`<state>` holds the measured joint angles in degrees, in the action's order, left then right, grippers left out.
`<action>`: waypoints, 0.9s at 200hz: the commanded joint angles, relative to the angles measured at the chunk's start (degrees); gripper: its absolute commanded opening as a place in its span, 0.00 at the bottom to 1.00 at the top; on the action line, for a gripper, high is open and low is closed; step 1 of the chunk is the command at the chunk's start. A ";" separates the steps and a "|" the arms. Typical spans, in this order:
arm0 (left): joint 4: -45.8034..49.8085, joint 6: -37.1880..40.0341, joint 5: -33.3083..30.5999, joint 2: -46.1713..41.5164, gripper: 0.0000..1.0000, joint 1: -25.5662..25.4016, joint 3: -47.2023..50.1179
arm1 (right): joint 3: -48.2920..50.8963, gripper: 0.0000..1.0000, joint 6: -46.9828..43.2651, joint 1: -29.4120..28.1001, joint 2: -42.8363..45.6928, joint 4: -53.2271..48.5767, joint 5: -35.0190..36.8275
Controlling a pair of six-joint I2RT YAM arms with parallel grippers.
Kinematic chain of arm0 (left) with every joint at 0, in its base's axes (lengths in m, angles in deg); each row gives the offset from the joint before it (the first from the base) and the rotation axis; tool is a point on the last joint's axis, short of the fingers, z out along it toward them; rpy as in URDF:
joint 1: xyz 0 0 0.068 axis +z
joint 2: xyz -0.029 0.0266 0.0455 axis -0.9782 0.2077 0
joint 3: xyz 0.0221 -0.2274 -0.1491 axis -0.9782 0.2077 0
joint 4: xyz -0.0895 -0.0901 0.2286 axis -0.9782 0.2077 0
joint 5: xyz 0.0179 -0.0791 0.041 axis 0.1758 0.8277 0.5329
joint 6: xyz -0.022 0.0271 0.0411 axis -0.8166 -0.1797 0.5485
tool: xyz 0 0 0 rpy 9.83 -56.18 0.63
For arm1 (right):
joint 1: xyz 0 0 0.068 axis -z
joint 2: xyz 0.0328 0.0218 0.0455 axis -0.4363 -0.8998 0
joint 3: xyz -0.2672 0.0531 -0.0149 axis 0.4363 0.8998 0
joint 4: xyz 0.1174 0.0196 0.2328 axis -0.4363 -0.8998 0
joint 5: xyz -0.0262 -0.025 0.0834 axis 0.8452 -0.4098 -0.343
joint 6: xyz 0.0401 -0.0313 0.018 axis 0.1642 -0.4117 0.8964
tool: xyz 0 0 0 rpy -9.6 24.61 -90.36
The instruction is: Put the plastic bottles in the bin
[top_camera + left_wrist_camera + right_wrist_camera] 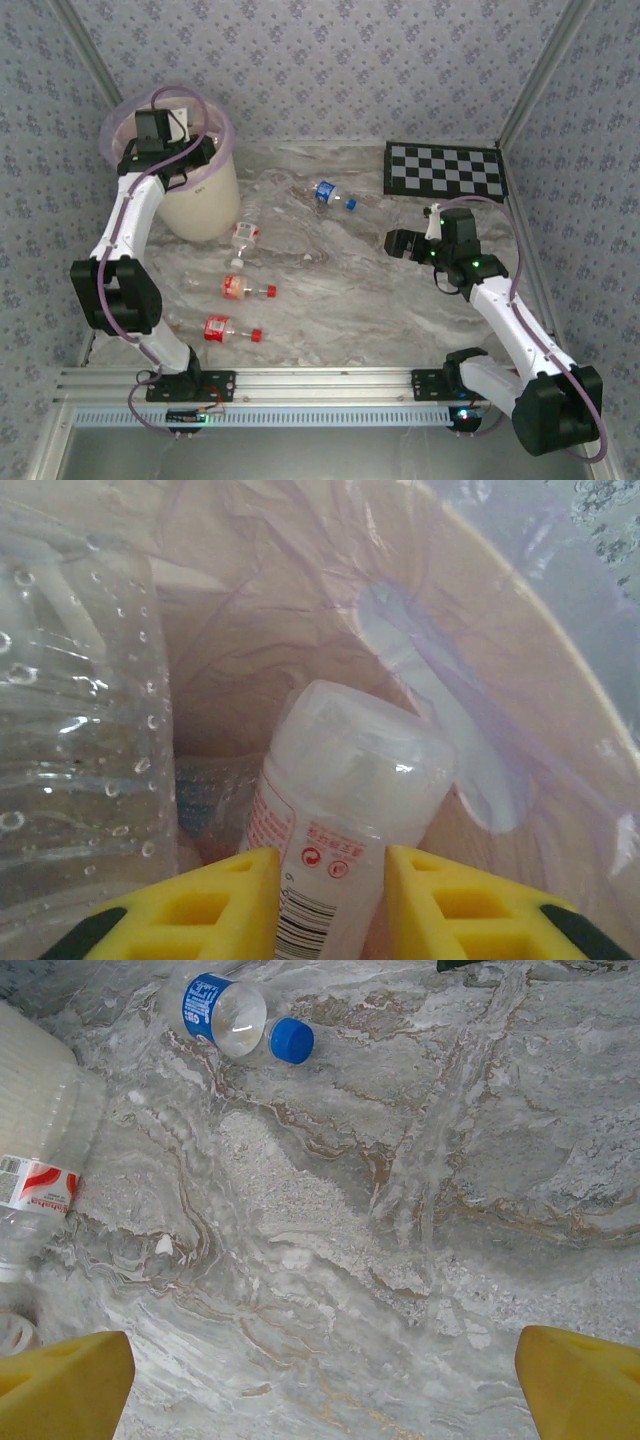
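the left claw (325, 905) is opening around a red-labelled bottle (350, 780), yellow fingers (210, 910) on both sides, inside the pink-lined bin (212, 200) at the table's (340, 290) ten o'clock. the right claw (322, 1385) hangs spread wide, grasping nothing, with a blue-capped bottle (230, 1018) at its eleven o'clock.

Your left gripper (325, 880) hung over the bin (560, 720).
Between its fingers (200, 910) sat a bottle (350, 770), a second bottle (70, 730) just to its left; ahead and left of your right gripper (325, 1385), two more bottles (240, 1025) (40, 1170) lay apart on the table (400, 1210).
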<state>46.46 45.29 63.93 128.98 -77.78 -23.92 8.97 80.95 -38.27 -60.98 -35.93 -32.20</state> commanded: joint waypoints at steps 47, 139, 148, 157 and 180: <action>6.91 2.05 -1.22 -7.79 0.68 -1.26 -12.71 | 0.69 1.00 1.10 -0.23 0.83 -0.70 -0.57; 17.67 3.84 -12.19 -3.96 0.81 -25.86 -21.66 | 0.44 1.00 2.34 -0.85 -0.39 1.14 -1.20; 16.10 1.50 -11.80 -2.39 0.81 -26.85 -21.28 | 0.67 1.00 2.43 -0.91 -0.15 1.14 -0.96; 14.40 -0.77 -11.53 -0.65 0.82 -27.66 -19.02 | 0.93 1.00 2.32 -0.95 0.23 1.06 -0.83; 8.75 -8.88 -10.94 5.26 0.92 -28.86 -16.03 | 1.31 1.00 1.84 -0.87 1.49 -0.48 0.01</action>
<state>59.66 45.27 53.72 128.50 -105.72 -42.84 9.61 82.46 -38.93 -61.24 -35.40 -32.81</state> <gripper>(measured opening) 0.886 0.999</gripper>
